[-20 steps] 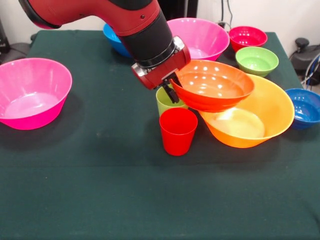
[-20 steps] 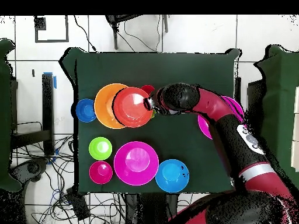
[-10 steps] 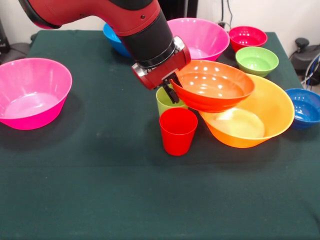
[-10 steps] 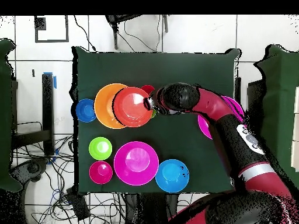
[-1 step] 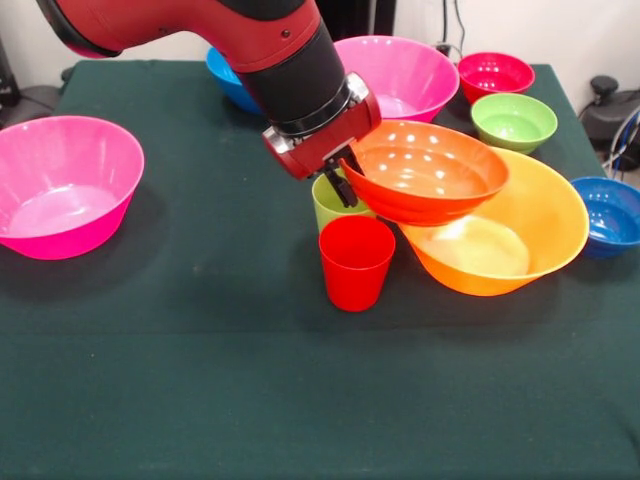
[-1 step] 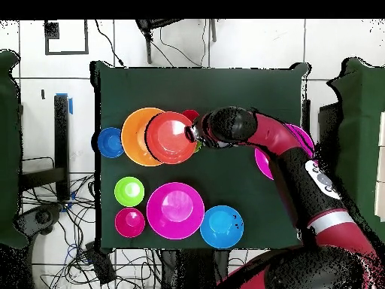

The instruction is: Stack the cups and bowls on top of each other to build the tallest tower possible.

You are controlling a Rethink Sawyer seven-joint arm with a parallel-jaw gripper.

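Note:
My gripper [image 5: 347,180] [image 6: 191,136] is shut on the left rim of the medium red-orange bowl [image 5: 425,172] [image 6: 171,138]. I hold that bowl tilted in the air, partly over the big orange bowl [image 5: 505,240] [image 6: 135,136]. The lime green cup [image 5: 333,204] stands just under the gripper. In front of it stands the red cup [image 5: 355,262] [image 6: 191,115]. No stacked tower shows.
One big pink bowl [image 5: 62,185] [image 6: 298,139] sits at the left, another [image 5: 400,72] [image 6: 174,211] at the back. A light blue bowl [image 5: 226,78] [image 6: 222,226], a magenta-red bowl [image 5: 494,74] [image 6: 130,222], a green bowl [image 5: 513,121] [image 6: 129,191] and a dark blue bowl [image 5: 610,214] [image 6: 110,142] stand around.

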